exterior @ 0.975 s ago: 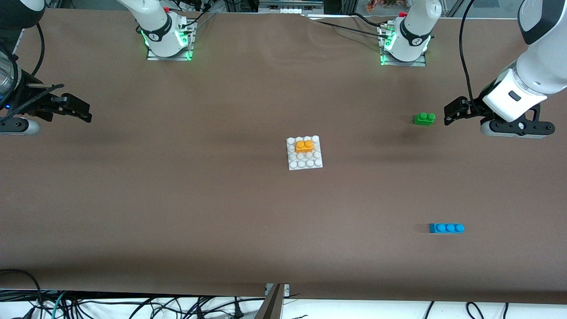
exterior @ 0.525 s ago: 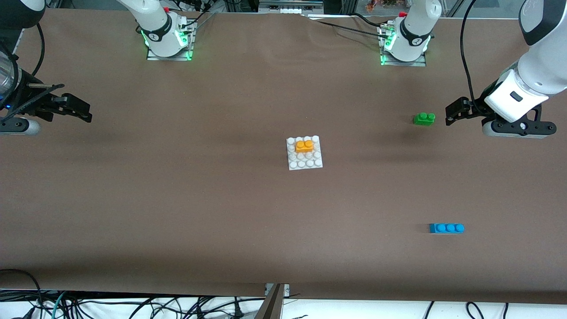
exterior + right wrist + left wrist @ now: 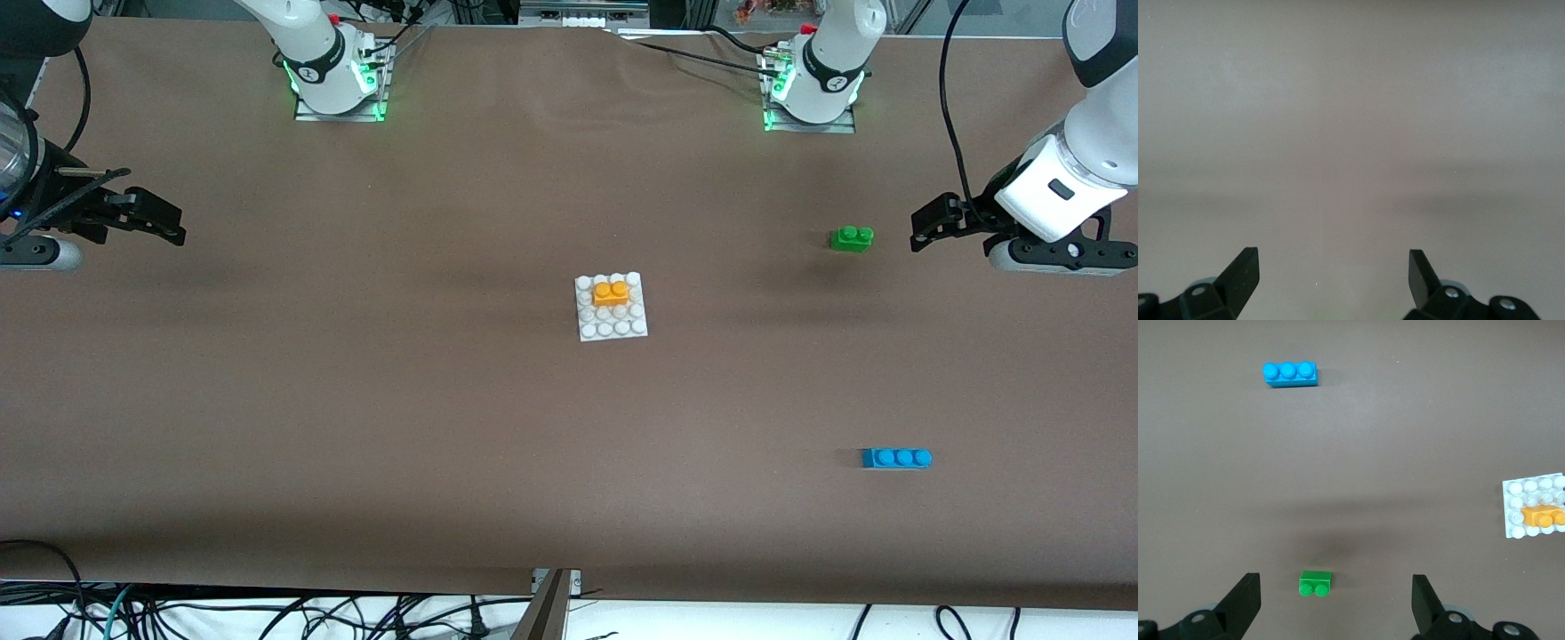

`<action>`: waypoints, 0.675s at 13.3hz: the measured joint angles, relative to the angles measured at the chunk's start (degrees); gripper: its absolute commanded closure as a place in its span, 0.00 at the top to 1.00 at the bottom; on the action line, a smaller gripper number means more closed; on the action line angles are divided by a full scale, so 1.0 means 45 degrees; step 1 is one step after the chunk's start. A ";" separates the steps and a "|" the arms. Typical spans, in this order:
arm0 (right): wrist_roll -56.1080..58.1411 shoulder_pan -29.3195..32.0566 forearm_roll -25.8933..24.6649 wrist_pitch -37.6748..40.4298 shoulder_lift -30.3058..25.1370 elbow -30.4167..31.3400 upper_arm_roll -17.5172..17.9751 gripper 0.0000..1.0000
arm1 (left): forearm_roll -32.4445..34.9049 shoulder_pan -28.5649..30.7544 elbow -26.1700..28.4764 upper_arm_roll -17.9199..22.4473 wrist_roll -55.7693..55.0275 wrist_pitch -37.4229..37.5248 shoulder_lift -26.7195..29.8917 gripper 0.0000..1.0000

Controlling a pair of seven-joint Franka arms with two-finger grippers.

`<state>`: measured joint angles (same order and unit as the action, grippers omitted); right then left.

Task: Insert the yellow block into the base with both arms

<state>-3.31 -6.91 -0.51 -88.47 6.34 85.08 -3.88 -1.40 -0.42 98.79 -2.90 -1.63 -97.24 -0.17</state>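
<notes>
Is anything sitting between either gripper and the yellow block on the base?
Nothing visible blocks either one. The yellow block already sits on the base at mid-table. The green brick lies near the open left gripper, slightly off its line to the block. The open right gripper has bare table ahead.

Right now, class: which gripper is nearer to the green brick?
Left. The left gripper hangs open beside the green brick, at the left arm's end. The right gripper waits open at the right arm's end.
</notes>
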 measured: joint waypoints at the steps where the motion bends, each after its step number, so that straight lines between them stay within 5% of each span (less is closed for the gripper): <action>1: 0.0000 0.0000 0.0000 0.0000 0.0000 0.0000 0.0004 0.99 | 0.0000 -0.0004 0.0000 0.0000 0.0029 0.0009 0.0003 1.00; 9: 0.0000 0.0000 0.0001 -0.0006 0.0000 0.0000 0.0009 0.99 | 0.0001 -0.0056 0.0000 -0.0008 0.0105 0.0028 0.0024 1.00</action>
